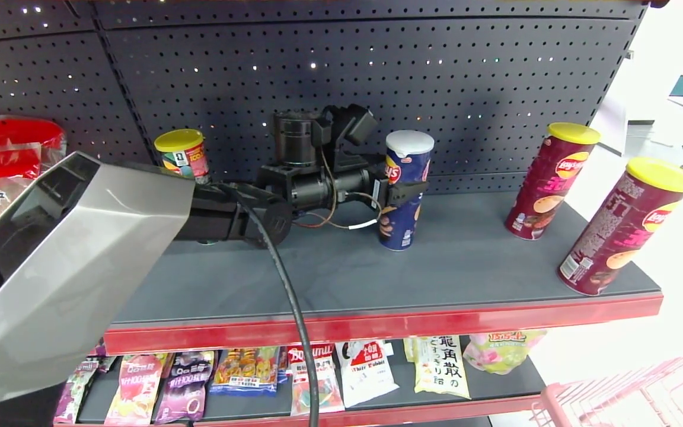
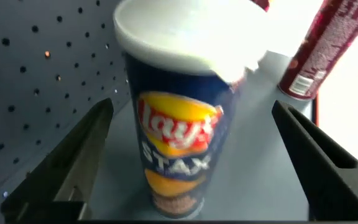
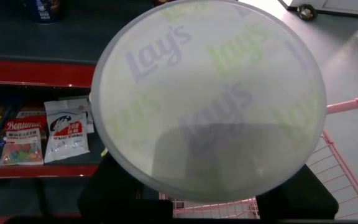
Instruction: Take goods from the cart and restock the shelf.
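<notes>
Left wrist view: blue can is being straddled by wide left gripper.
Right gripper: lidded can is being clasped.

Blue can, white lid, stands upright at centre of the shelf, inside my left gripper, fingers clear of it. Second can, clear-lidded, is above the pink cart.

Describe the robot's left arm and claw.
The left arm is cased in angular silver-grey, then turns black, with a stubby cylinder on top. A black cable trails off it; thin orange and white wires loop near the wrist. The left claw has two flat black fingers.
</notes>
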`<state>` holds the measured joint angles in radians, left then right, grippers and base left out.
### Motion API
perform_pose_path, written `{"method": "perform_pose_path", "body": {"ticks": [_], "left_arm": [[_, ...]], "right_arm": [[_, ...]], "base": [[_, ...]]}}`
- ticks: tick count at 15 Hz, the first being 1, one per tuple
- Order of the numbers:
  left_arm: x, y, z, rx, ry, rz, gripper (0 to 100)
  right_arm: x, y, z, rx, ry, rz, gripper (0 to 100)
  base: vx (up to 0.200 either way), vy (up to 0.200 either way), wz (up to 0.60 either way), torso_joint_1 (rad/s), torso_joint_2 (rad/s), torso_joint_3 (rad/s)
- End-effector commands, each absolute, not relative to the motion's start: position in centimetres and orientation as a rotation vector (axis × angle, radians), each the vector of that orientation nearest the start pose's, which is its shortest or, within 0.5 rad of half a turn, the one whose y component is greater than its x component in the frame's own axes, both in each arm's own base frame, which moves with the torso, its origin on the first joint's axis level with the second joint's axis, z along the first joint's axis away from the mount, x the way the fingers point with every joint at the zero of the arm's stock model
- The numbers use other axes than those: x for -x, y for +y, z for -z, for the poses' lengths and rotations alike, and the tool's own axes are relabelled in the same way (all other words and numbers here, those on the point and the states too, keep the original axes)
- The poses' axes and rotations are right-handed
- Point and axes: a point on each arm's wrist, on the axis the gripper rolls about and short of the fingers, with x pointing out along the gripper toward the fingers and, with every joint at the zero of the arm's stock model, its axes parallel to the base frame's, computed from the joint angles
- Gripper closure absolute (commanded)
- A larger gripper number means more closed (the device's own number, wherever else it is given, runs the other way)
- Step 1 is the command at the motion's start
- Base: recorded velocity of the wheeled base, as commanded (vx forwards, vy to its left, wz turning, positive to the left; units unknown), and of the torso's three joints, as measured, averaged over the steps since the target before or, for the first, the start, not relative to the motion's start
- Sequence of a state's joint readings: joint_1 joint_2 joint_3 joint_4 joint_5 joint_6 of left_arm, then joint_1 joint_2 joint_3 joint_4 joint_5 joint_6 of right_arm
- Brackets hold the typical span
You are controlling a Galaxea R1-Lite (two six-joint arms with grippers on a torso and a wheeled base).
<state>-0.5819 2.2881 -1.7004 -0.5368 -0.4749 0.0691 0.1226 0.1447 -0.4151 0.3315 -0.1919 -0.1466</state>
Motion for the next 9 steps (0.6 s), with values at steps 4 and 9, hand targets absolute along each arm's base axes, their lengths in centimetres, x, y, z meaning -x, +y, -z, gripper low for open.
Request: {"method": "perform_pose_path", "body": {"ticks": [4, 9], "left_arm": [[-40.8, -28.1, -18.6, -0.064, 0.006, 1.046, 0], [-41.7, -28.9, -18.2, -0.064, 0.004, 1.035, 0]], "right_arm": [[4.7, -1.0, -15.7, 0.155, 0.057, 0.067, 100], [4.9, -1.0, -15.6, 0.154, 0.048, 0.076, 100]], "base": [[0.000, 0.000, 0.00, 0.000, 0.00, 0.000], [0.000, 0.000, 0.00, 0.000, 0.00, 0.000]]}}
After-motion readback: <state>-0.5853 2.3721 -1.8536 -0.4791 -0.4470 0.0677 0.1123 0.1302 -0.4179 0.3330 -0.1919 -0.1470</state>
